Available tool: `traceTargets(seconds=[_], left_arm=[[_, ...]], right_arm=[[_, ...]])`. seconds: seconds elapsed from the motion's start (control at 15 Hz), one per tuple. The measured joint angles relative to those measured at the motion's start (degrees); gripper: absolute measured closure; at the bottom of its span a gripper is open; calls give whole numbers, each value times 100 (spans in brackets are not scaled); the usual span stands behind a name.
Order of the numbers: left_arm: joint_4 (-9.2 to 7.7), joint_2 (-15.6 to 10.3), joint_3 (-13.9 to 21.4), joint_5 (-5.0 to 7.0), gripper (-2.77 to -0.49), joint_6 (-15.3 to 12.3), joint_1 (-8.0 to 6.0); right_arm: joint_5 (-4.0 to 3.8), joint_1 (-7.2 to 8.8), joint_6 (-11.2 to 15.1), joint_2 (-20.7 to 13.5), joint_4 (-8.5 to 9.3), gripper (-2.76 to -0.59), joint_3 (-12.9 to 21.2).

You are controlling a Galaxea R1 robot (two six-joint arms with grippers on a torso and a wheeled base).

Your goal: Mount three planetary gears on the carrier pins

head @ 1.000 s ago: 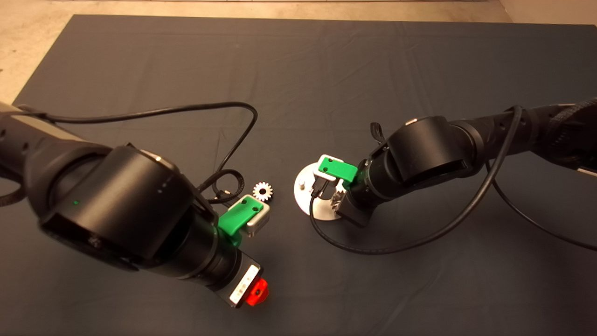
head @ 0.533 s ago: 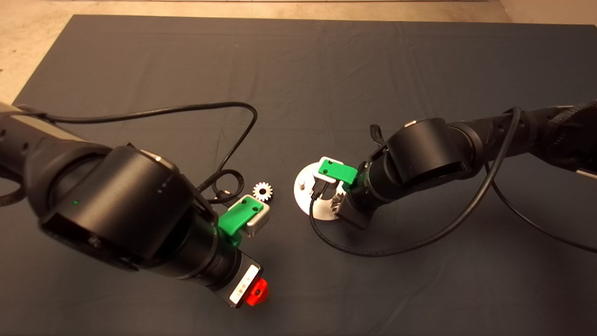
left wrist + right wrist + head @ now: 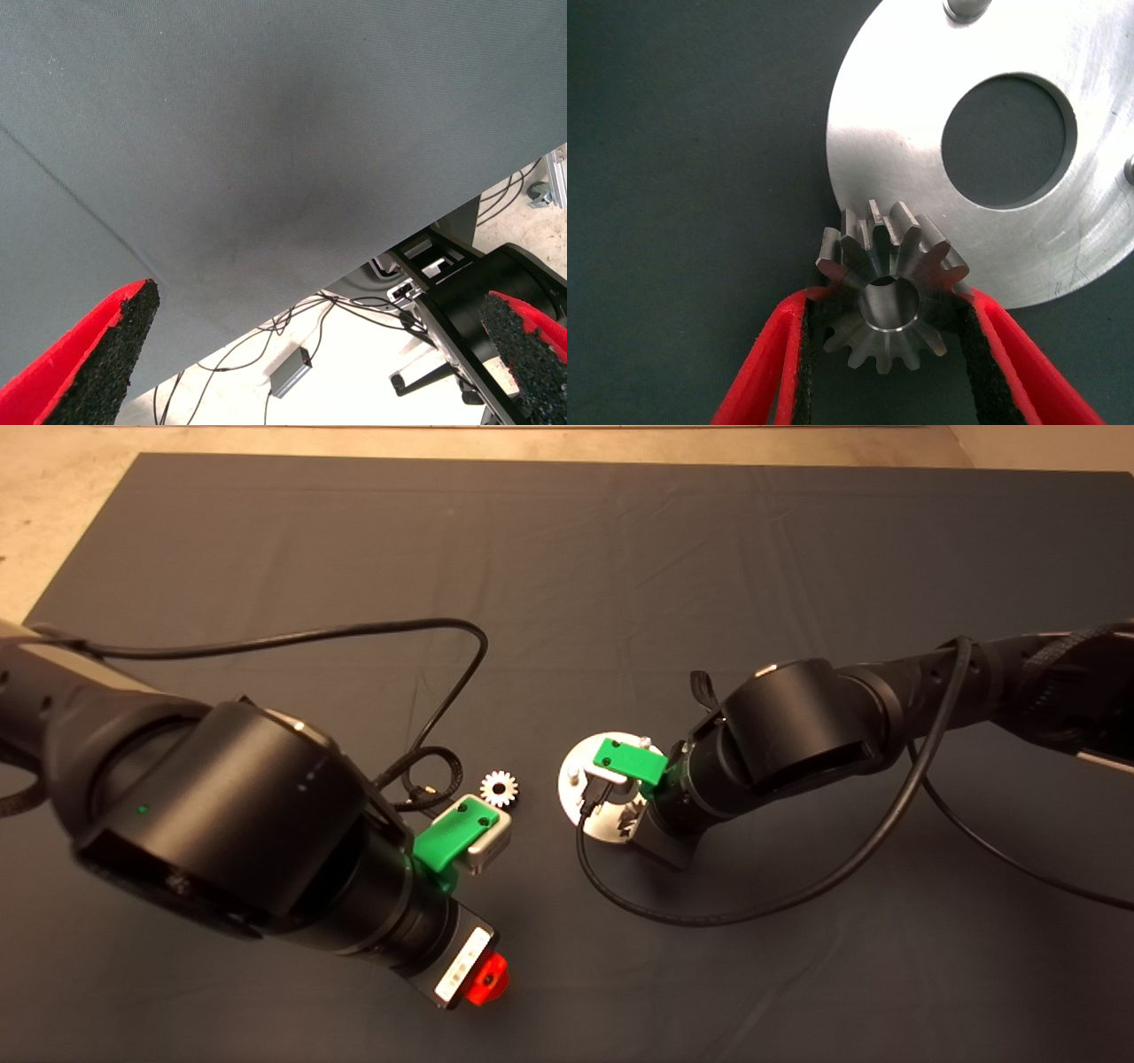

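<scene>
Our right gripper clamps a gear at the disc edge, hiding a pin. Our left gripper, low left, hangs spread.

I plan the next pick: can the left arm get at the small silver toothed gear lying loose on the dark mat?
Probably yes: the small silver toothed gear lies uncovered beside the left gripper, whose fingers are open and empty.

Dark mat over pale, perhaps concrete, floor; warm light.

Robotics lab: matted table, loose cables
</scene>
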Motion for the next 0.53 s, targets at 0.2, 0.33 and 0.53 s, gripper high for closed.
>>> traceTargets(seconds=[0.2,0.33,0.53], left_arm=[[0,0,0,2,-264,0,-1],[0,1,0,0,-264,0,0],[0,0,0,2,-264,0,0]], right_arm=[[-2,-2,0,37,-20,-99,0],[-6,-2,0,59,-38,-99,0],[0,0,-2,78,-46,-99,0]])
